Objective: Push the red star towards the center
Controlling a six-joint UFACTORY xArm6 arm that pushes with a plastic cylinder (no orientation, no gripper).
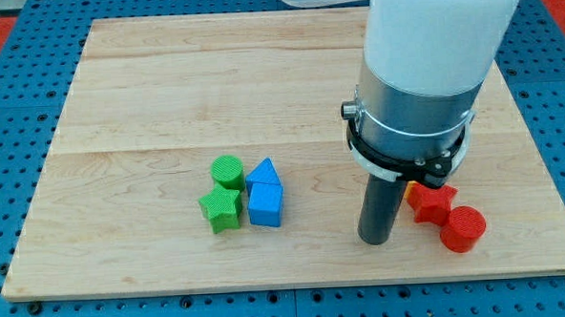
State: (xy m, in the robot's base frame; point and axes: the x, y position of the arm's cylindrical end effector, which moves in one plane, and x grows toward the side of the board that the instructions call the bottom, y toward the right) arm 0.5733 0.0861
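The red star (430, 203) lies on the wooden board (165, 97) at the view's lower right, partly hidden behind the arm. A red cylinder (462, 230) touches it on its lower right. My tip (376, 238) rests on the board just left of the red star, close to it. A small patch of a yellow block (410, 186) shows right above the star, mostly hidden by the arm.
A cluster sits left of my tip near the board's lower middle: a green cylinder (228, 169), a green star (221, 209), a blue triangular block (263, 172) and a blue cube (264, 203). The arm's white body (430, 47) covers the upper right of the board.
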